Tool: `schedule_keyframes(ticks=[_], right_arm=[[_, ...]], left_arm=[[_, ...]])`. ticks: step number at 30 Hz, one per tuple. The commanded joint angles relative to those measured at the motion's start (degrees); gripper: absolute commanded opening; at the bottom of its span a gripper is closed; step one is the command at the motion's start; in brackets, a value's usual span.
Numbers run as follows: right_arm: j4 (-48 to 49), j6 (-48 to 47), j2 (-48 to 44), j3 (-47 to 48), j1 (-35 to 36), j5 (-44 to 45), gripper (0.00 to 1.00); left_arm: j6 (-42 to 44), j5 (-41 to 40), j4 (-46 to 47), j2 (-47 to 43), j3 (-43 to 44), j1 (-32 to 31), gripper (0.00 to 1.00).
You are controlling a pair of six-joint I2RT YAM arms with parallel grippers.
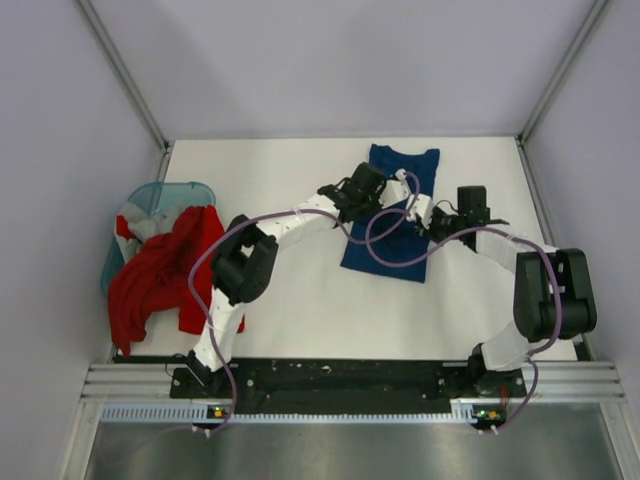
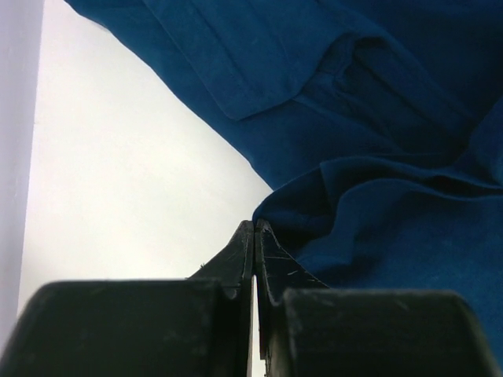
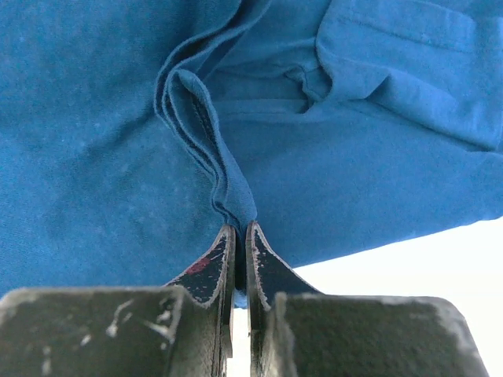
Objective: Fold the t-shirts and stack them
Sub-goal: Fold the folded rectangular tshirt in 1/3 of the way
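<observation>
A dark navy-blue t-shirt (image 1: 392, 240) lies partly folded on the white table at the back centre. My left gripper (image 1: 396, 185) is shut, its tips (image 2: 255, 225) pinching a raised folded edge of the navy t-shirt (image 2: 377, 141). My right gripper (image 1: 428, 215) is shut on a bunched fold of the same shirt (image 3: 102, 157), with cloth showing between its tips (image 3: 240, 229). A bright red t-shirt (image 1: 160, 275) lies crumpled at the left, spilling from the basket. A grey-white t-shirt (image 1: 133, 222) peeks out beneath it.
A translucent teal plastic basket (image 1: 165, 193) stands at the table's left edge against the wall. Purple cables loop from both arms over the navy shirt. Walls enclose the left, back and right sides. White tabletop (image 1: 300, 300) lies in front of the shirt.
</observation>
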Motion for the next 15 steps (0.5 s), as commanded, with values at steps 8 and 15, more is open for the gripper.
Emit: schedule_keyframes(ticks=[8,15], right_arm=[[5.0,6.6,4.0,5.4,-2.6,0.6,0.00],[4.1,10.9,7.7,10.6,-2.6,3.5,0.14]], left_arm=[[3.1,-3.5,-0.7,6.1,5.7,-0.7,0.00],[2.9,-6.7,1.6,8.2,8.6,-0.7,0.16]])
